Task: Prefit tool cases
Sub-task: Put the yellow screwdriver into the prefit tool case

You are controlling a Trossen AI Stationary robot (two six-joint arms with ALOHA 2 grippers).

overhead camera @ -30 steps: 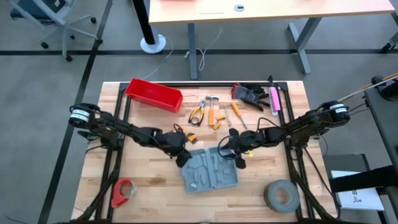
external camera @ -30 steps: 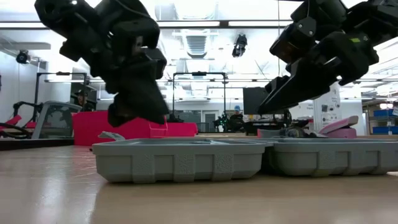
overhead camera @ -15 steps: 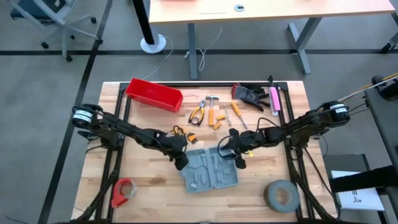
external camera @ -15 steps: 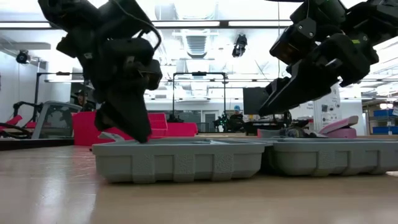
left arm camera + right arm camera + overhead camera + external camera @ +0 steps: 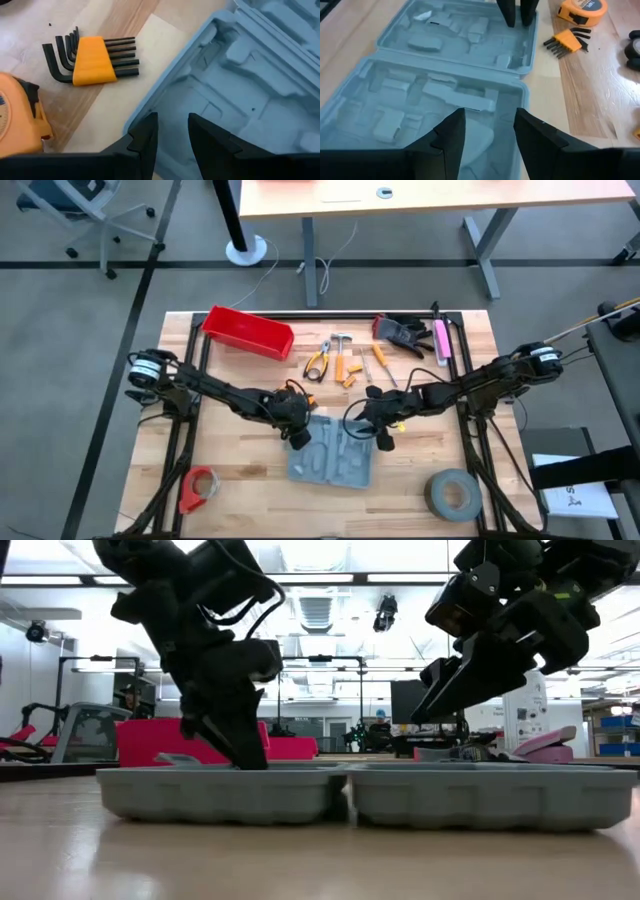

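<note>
Getting the tool case squared up looks like the job right now, so I'd go slow and keep it flat on the table rather than let a corner lift. The left gripper has its fingers down at the case's far-left corner, the rim sitting to the left of them in the left wrist view; jaws are narrow, looks to me like both fingers are inside the tray, not pinching the wall. The right gripper hovers just above the case's right edge with jaws parted, holding nothing. I'd have the right one steady its side while the left nudges. The case itself lies wide open in the middle-front of the table, both halves flat, grey-blue with moulded recesses, all of them empty as far as I can see. An orange hex key set and a tape measure lie just beside it, so watch those when sliding.
</note>
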